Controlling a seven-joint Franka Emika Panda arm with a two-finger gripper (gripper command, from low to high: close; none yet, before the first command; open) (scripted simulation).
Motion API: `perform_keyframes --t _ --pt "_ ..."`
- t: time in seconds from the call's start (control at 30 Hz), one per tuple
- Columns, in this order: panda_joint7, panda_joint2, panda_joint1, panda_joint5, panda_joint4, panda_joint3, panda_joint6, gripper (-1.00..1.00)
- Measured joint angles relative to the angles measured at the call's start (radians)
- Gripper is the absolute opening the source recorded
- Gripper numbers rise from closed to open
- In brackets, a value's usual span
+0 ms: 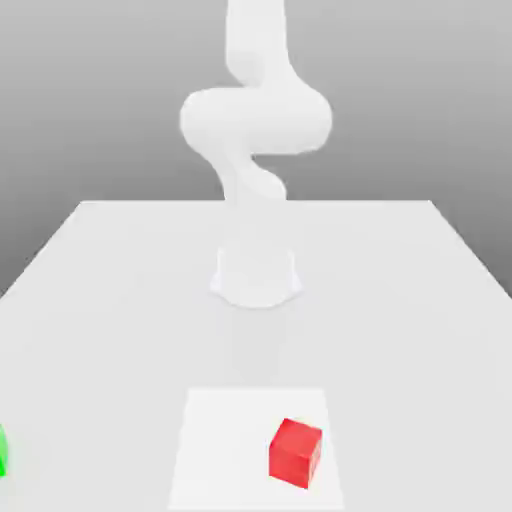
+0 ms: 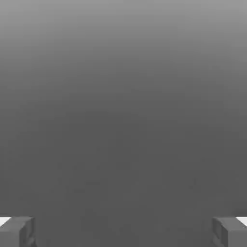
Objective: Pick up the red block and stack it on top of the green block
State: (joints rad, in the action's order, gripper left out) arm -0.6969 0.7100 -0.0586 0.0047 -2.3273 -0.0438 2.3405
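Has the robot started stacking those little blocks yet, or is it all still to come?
Nothing looks done yet. The red block sits on the table, and the green block is far off at the exterior view's left edge. The end effector is open and holds nothing. Grasping, lifting and stacking all remain.

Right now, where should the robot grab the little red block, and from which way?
Probably from straight above, pinching two opposite side faces of the red block. It is a small cube sitting flat on the white table, turned a little so a corner edge faces the exterior view, so the end effector should twist to match those faces. Its fingers are spread wide with nothing between them.
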Motion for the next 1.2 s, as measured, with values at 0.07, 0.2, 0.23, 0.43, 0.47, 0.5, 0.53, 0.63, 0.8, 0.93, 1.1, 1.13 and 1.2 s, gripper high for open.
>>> perform_keyframes --t 0.07,0.2,0.23,0.43,0.47,0.5,0.53,0.63,0.8,0.93,1.1,1.13,1.2 --pt "0.093 -0.076 -0.042 0.012 -0.023 -0.032 0.034 0.0" --pt "0.274 -0.222 -0.113 0.04 -0.066 -0.085 0.097 0.0" --pt "0.32 -0.258 -0.13 0.048 -0.077 -0.097 0.113 0.0" --pt "0.591 -0.475 -0.211 0.094 -0.141 -0.148 0.208 0.0" --pt "0.636 -0.511 -0.221 0.101 -0.152 -0.152 0.223 0.0" --pt "0.679 -0.547 -0.23 0.106 -0.163 -0.156 0.239 0.0" --pt "0.722 -0.582 -0.236 0.111 -0.173 -0.157 0.255 0.0" --pt "0.843 -0.688 -0.25 0.113 -0.206 -0.153 0.303 0.0" --pt "0.99 -0.858 -0.244 0.076 -0.25 -0.138 0.395 0.0" --pt "1.045 -1.002 -0.211 0.128 -0.234 -0.092 0.51 0.0" --pt "1.055 -1.033 -0.2 0.141 -0.229 -0.078 0.534 -1.0" --pt "1.055 -1.033 -0.2 0.141 -0.229 -0.078 0.533 -1.0" --pt "1.056 -1.039 -0.197 0.142 -0.229 -0.075 0.538 -1.0"
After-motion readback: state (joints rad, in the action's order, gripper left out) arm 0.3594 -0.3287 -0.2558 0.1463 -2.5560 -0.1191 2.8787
